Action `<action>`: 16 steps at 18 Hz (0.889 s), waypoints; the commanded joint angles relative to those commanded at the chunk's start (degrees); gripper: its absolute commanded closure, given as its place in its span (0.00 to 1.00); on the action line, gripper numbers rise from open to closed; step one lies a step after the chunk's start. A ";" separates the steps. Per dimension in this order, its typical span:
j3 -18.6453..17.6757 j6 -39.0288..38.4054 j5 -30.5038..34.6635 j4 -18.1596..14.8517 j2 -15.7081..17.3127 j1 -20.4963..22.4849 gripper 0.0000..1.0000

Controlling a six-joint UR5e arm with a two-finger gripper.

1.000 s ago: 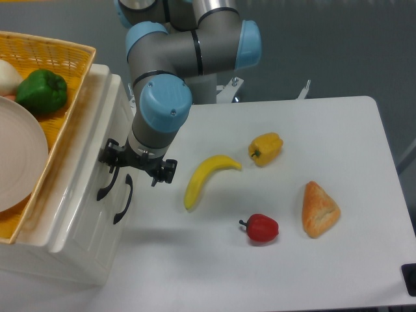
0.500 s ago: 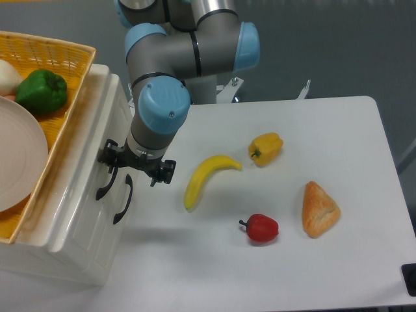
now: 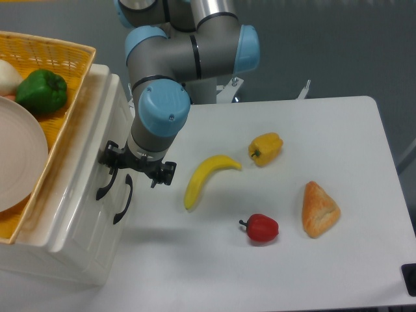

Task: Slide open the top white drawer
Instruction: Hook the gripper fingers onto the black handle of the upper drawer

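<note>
UR5e arm comes down from top centre, end effector (image 3: 136,170) right at the cabinet front, at the upper black handle (image 3: 106,184) of the top white drawer (image 3: 97,140). Fingers are visible at both sides of the black mounting, spread open and not clamped on the handle. Second black handle (image 3: 123,201) sits just beside and right of the first, on the lower drawer front (image 3: 91,240).

Cabinet is at the left edge of the white counter (image 3: 338,130), drawer fronts facing right toward the open surface. Top white drawer looks closed or near closed; the exact gap isn't readable from this angle.

Room in front of the drawer: the nearest thing is the banana (image 3: 207,179), just right of the end effector and apart from it. Further right are the yellow bell pepper (image 3: 266,148), red bell pepper (image 3: 262,228) and a wedge of bread (image 3: 319,209), all well clear of the cabinet. Counter near edge below the cabinet is bare white.

Yellow wicker basket (image 3: 62,52) rests on top of the cabinet, cut off by the left frame edge. Inside it: green bell pepper (image 3: 41,91), a white round item (image 3: 8,77) partly out of frame, and a cream plate (image 3: 19,159) filling most of the floor
</note>
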 joint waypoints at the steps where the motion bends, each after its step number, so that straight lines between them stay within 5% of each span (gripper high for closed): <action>1: 0.00 0.09 0.00 0.18 0.00 0.09 0.00; 16: 0.09 0.26 2.20 1.50 0.09 0.26 0.00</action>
